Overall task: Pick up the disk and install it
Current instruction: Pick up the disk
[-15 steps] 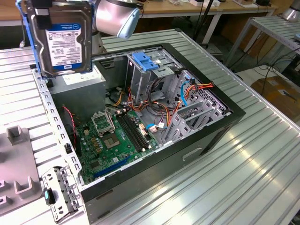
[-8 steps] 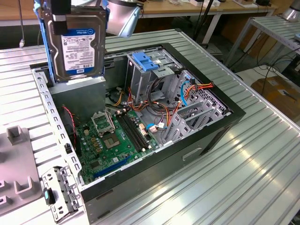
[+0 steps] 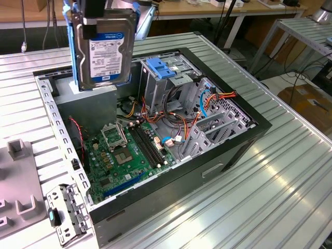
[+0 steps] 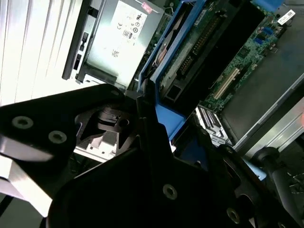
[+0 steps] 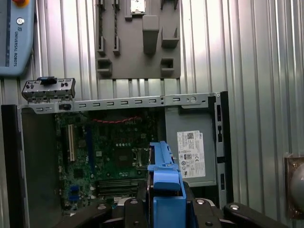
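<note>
Above the far corner of an open black computer case (image 3: 249, 129), toward the exterior view's left: one flat rectangular silver-grey metal disk (image 3: 104, 52) with a white-and-blue printed label and blue plastic side rails. It hangs upright with the label facing the exterior camera, its lower edge over a large grey metal box with a white sticker (image 5: 190, 152). The exterior view does not settle whether it clears that box. The first wrist view suggests the disk is aloft, and it appears edge-on there.

Black gripper (image 3: 101, 13): clamped on the disk's upper end, carrying its whole weight from there.

Step in hand, as judged: carrying the disk toward its bay. It is lifted but not yet installed.

Handling notes:
- Keep the hold square, so that the side rails run parallel to the grey metal drive cage (image 3: 155, 88).
- Stay clear of the flat blue plastic latch tab (image 3: 162, 67) on top of that cage.
- Stay clear of the orange and red cables (image 3: 220, 97) beside it.
- A green motherboard (image 3: 124, 155) lies on the case floor, so a slipped or dragged disk would likely strike components.
- Gripped at one end only, the disk may pivot, so slow travel is advisable.

Arm pose: the wrist is turned downward and the tool axis looks near vertical. The gripper reaches from above, and the first wrist view looks straight down into the case.
</note>
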`<act>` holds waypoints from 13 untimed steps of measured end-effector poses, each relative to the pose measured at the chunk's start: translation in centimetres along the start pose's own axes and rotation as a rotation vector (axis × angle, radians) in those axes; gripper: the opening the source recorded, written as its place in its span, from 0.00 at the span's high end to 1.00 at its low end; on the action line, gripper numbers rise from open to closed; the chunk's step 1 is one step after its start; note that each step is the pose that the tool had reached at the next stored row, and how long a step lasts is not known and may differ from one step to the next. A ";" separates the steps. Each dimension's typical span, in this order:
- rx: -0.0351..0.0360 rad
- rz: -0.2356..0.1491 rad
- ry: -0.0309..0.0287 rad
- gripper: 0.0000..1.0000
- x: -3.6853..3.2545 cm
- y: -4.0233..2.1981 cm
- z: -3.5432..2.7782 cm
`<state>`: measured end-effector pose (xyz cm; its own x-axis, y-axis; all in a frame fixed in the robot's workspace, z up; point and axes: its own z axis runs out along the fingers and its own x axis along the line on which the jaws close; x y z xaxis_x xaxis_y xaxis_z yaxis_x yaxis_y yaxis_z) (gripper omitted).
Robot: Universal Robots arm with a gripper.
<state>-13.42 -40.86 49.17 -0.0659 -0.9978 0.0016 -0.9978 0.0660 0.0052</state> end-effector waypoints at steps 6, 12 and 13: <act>0.0000 0.000 0.0000 0.63 0.15 -1.30 0.02; 0.0000 0.000 0.0000 0.63 0.15 -1.31 0.02; 0.0000 0.000 0.0001 0.63 0.15 -1.31 0.02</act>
<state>-12.13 -41.09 49.15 -0.0660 -0.9978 0.0016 -0.9978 0.0660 0.0052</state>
